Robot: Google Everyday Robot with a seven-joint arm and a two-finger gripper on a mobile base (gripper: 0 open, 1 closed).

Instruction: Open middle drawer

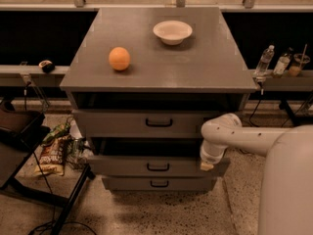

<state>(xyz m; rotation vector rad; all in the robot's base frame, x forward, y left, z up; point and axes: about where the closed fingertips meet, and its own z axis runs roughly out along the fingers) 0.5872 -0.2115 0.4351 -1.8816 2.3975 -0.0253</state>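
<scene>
Cabinet [195, 67] centre frame, three drawers facing the camera; middle drawer [122, 166] sits between the top drawer [112, 124] and the bottom drawer [127, 183]; its front stands forward of the bottom one, a dark gap showing above it; its handle [157, 167], black, is at the centre of the front.

Arm [254, 138], white, enters from the lower right; the long link runs leftward, roughly level, to a rounded joint beside the right end of the top drawer; from that joint the last link turns straight down.

Gripper [207, 166] points downward at the right end of the middle drawer front, at or just in front of it; contact with the front not resolvable; well right of the handle; clenched or released: cannot tell; no object seen in it.

On the cabinet top: orange [119, 58] left of centre; bowl [172, 32], white, farther back and to the right; the two well apart.

Bottle [264, 61] on the ledge to the cabinet's right; snack bags [51, 155] on the floor [146, 214] at the cabinet's left.
</scene>
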